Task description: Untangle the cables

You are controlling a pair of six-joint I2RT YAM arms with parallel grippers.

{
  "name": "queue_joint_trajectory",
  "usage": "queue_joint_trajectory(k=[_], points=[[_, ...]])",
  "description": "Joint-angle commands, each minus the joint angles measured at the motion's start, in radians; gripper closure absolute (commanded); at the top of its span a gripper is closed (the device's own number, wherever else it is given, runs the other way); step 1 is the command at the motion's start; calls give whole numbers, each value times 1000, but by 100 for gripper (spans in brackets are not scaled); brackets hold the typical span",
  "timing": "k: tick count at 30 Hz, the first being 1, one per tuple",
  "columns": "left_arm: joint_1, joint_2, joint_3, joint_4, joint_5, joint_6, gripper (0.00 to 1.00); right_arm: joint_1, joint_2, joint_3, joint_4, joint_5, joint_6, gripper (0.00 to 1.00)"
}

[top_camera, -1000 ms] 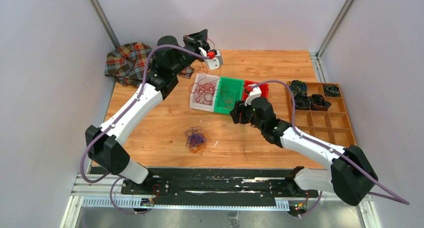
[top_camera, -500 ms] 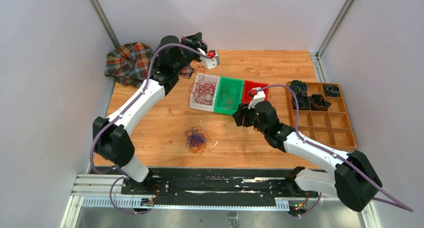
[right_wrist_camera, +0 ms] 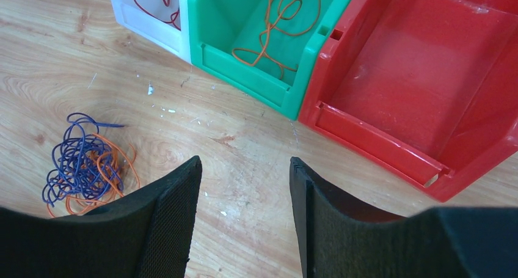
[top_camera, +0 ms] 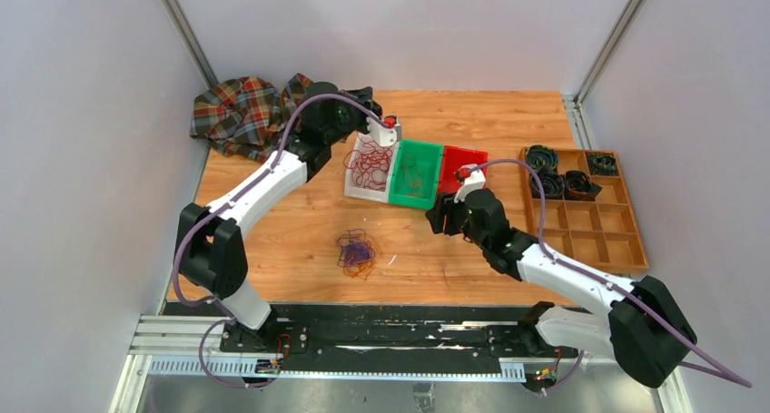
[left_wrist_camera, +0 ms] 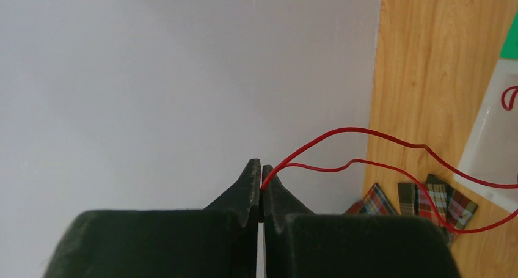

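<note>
**Left gripper pinches a red cable beside the bins**

The left gripper (left_wrist_camera: 261, 168) is clenched on a red cable (left_wrist_camera: 342, 131), whose loops trail toward the white bin (top_camera: 350, 189), where more red cable lies. The right gripper (right_wrist_camera: 244, 168) hangs released, grasping nothing, over the tabletop (right_wrist_camera: 244, 131) just in front of the green bin (right_wrist_camera: 244, 67) and red bin (right_wrist_camera: 379, 137). An orange cable (right_wrist_camera: 278, 27) lies in the green bin. A purple-and-orange tangle (right_wrist_camera: 85, 168) sits on the tabletop, apart from the bins, nearer the arms' bases.
</note>
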Motion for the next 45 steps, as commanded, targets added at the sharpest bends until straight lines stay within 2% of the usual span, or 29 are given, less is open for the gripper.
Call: queue_joint_trajectory(k=[1, 8, 15, 25, 32, 37, 41, 45], points=[[-5, 34, 9, -53, -24, 31, 99, -13, -18, -21, 25, 15, 30, 45], [-4, 85, 21, -192, -56, 97, 100, -13, -15, -25, 25, 15, 35, 45], [-4, 159, 106, -325, -151, 73, 100, -16, -6, -44, 74, 9, 38, 45], [-15, 280, 177, -363, -242, 36, 100, -18, -43, -102, 137, 25, 57, 47], [-48, 298, 152, -372, -168, -18, 100, -20, -83, -149, 186, 24, 60, 47], [-68, 340, 155, -406, -165, -62, 100, -21, -109, -179, 209, 31, 65, 47], [-69, 398, 185, -430, -222, -105, 100, -24, -127, -203, 230, 43, 75, 47], [-61, 450, 194, -411, -293, -80, 100, -29, -137, -220, 248, 44, 81, 47]])
